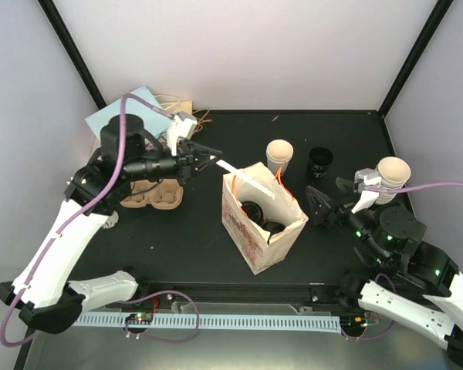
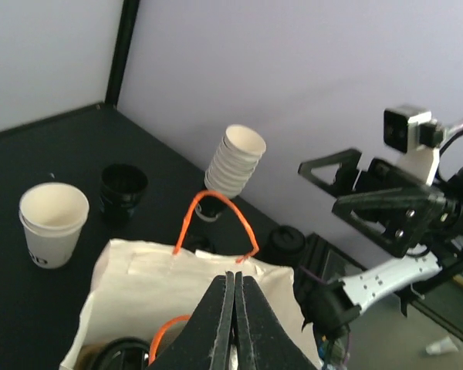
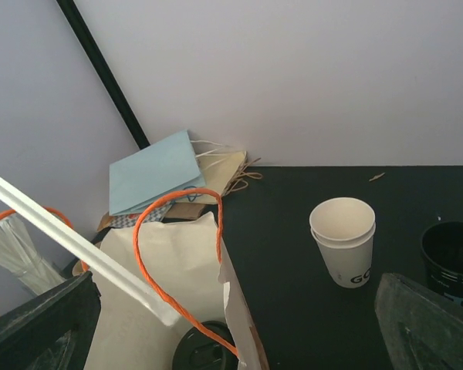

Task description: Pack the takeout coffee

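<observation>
Looks like you're on the straw step. Two coffees (image 1: 256, 210) sit down inside the bag (image 1: 251, 248), which stands upright mid-desk (image 1: 177, 247). Their dark tops show through the open mouth, one toward the back and one nearer the front. The cups under them are hidden, so I'm only guessing they stand upright.

Your left jaws are clamped tight on one end of a white straw (image 1: 243, 177). It slants out to the right, with its free end over the bag mouth, right by the orange handles (image 1: 278, 181). I can't tell whether the tip touches the paper or just hangs above it. Your right jaws are spread wide with nothing in them, just right of the bag, near its side but apart from it.

So I'd say packing is mostly done and the straw is the last bit, or close to it. Next move as I see it: tip the straw steeper so the free end points down into the gap beside the coffees, ease it in, then let go. Watch the handles, since the straw could snag a loop or shove the bag wall and tip it. Your right arm could steady the bag if it wobbles.

The bare cup (image 1: 279, 154), black cup (image 1: 320, 162) and cup stack (image 1: 392, 173) don't matter here, I think.
</observation>
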